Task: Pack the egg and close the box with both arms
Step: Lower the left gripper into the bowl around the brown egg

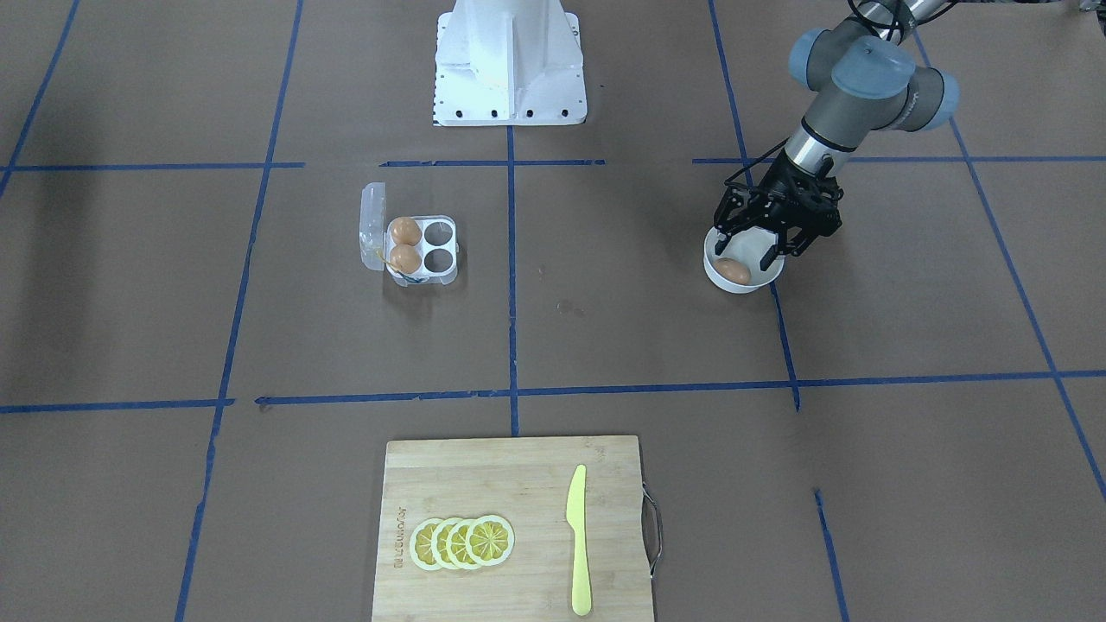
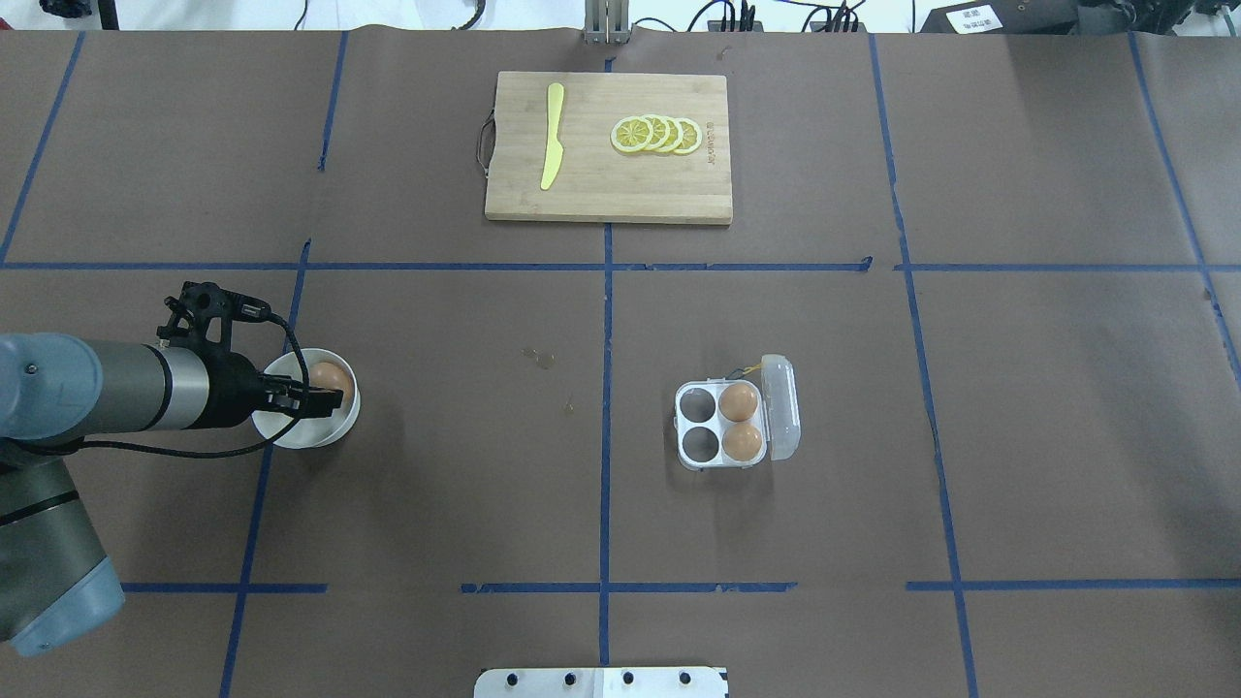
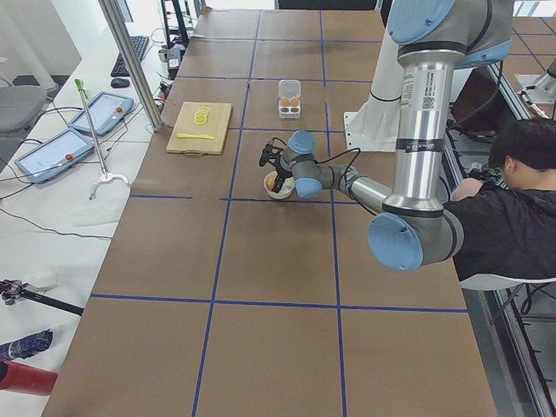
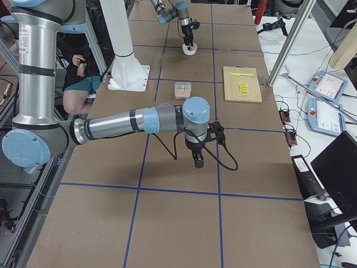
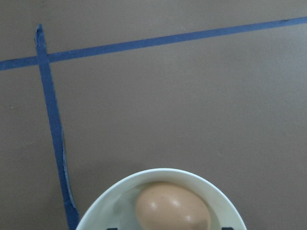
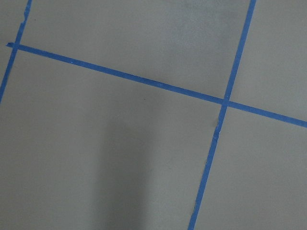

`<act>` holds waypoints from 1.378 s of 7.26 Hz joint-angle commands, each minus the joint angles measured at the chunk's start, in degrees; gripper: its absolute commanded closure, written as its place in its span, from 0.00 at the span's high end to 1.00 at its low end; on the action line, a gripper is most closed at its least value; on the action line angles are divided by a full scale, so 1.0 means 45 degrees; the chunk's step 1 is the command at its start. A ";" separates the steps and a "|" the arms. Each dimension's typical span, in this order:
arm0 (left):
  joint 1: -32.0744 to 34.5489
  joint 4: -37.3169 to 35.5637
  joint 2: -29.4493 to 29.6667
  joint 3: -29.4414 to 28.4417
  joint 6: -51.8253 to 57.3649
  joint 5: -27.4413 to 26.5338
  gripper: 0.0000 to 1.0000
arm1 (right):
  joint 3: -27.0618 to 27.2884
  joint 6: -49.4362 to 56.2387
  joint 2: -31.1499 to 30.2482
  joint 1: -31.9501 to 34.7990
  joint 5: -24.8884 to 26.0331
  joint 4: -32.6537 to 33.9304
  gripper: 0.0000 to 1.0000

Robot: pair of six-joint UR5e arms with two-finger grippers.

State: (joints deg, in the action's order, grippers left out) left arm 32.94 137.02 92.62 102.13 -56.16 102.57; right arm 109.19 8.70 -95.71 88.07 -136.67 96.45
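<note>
One orange-brown egg [image 1: 734,271] [image 2: 328,375] [image 5: 172,207] lies in a round white bowl [image 1: 735,288] [image 2: 291,438] [image 5: 163,172]. My left gripper [image 1: 745,253] [image 2: 325,397] hangs open just over that bowl, its fingers apart on either side of the egg. The clear box [image 1: 435,259] [image 2: 696,427] sits mid-table with its lid [image 1: 372,226] [image 2: 781,407] folded open. It holds two eggs [image 1: 404,244] [image 2: 741,421] in the cells by the lid, and the other two cells are bare. My right gripper [image 4: 198,159] shows only in the exterior right view, high over bare table; I cannot tell its state.
A wooden cutting board [image 1: 518,484] [image 2: 601,184] carries lemon slices [image 1: 462,542] [image 2: 657,135] and a yellow knife [image 1: 578,540] [image 2: 553,145]. The white pedestal [image 1: 510,60] stands at the robot's side. A person [image 3: 512,200] sits beside the table.
</note>
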 commanded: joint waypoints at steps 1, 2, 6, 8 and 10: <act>-0.0055 0.0000 0.0003 -0.0116 0.0019 0.0000 0.78 | -0.0008 0.0000 0.0000 0.0000 0.0000 -0.0007 1.00; -0.0055 0.0000 0.0003 -0.0117 0.0019 0.0000 0.78 | -0.0008 0.0000 0.0000 0.0000 0.0000 -0.0007 1.00; -0.0133 0.0000 0.0314 -0.0388 0.0000 0.0000 0.79 | -0.0027 0.0000 0.0000 0.0000 0.0000 -0.0007 1.00; -0.0133 0.0000 0.0394 -0.0468 0.0019 0.0019 0.79 | -0.0027 0.0000 0.0000 0.0000 0.0000 -0.0007 1.00; -0.0133 0.0000 0.0433 -0.0449 0.0019 0.0019 0.78 | -0.0027 0.0000 0.0000 0.0000 0.0000 -0.0007 1.00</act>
State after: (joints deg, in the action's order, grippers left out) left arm 32.37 137.02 94.43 100.09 -56.08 102.61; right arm 109.07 8.70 -95.71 88.07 -136.67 96.42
